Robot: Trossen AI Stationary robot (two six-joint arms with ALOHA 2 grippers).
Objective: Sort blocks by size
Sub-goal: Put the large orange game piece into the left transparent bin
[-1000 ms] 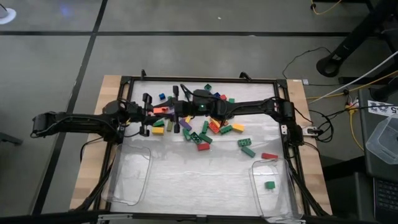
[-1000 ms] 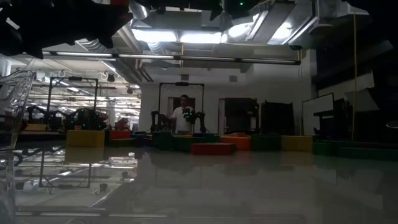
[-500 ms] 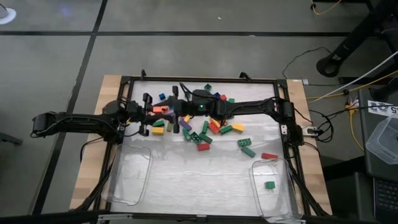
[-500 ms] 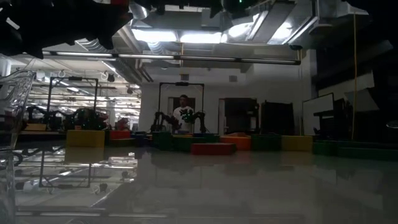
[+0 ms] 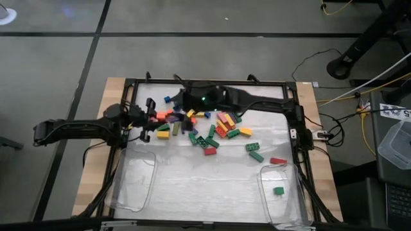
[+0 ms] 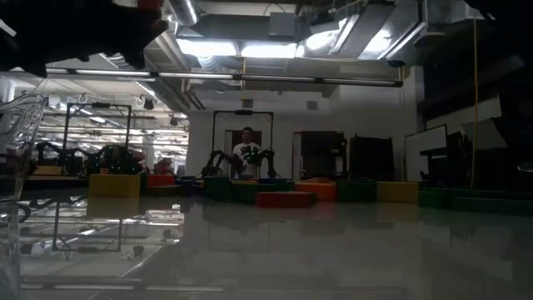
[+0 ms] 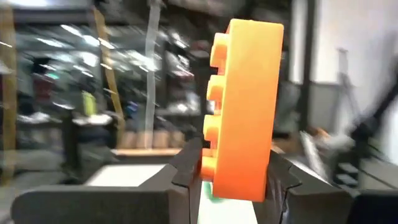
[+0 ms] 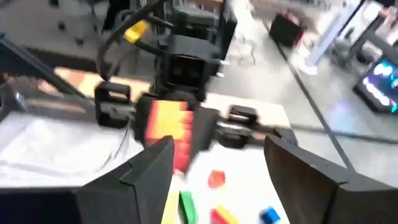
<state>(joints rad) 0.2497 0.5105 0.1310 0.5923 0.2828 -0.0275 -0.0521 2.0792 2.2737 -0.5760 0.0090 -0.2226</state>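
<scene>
Robotics lab (other arm rigs [image 6: 225,160] behind)

The left tool [image 7: 229,177] grips a long orange block [image 7: 242,109] between its two dark fingers [image 7: 186,168], which press against the block's lower flanks. The block stands on end, rising well above the fingertips, its studs pointing sideways toward one finger. A sliver of green shows just under the block's lower end; what it belongs to cannot be told. Beyond the tool the room is blurred: pale streaks of light, dark upright posts, and a lighter wall on one side.
</scene>
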